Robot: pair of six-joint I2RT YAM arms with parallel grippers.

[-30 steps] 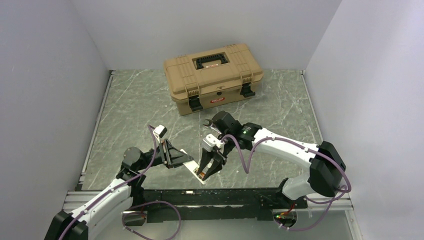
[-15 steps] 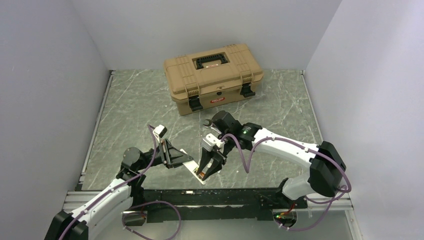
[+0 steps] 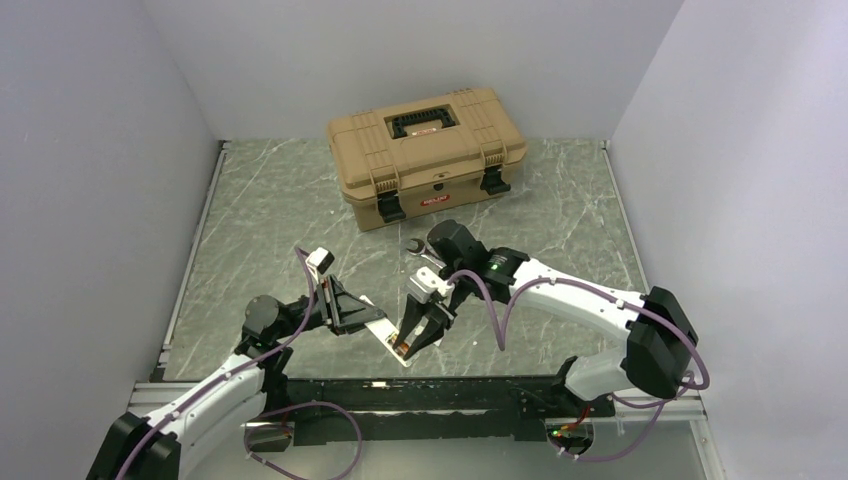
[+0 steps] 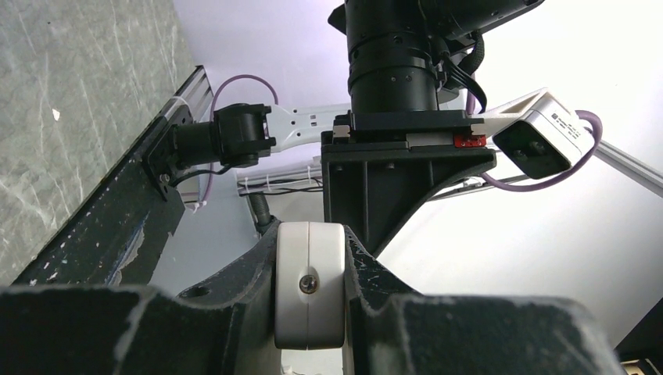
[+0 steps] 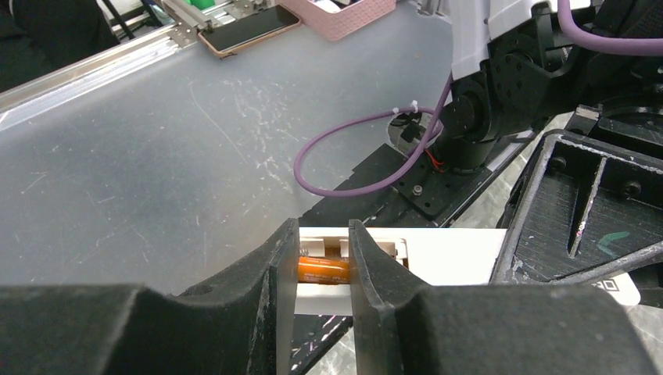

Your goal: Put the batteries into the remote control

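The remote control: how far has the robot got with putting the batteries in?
Done: the left jaws are shut on one end of the remote control, and its battery bay is uncovered. In hand: the right fingertips are over an orange battery sitting in that bay, not gripping it. Left: drawing back, then any further battery. No other battery shows, nor a cover.

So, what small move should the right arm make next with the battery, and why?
Probably press the battery slightly deeper before drawing back. The right end effector's fingertips are on the orange cell, which lies along the open recess of the remote control, yet I cannot tell if it is fully seated. The left end effector clamps the remote's end, so it should resist the push.
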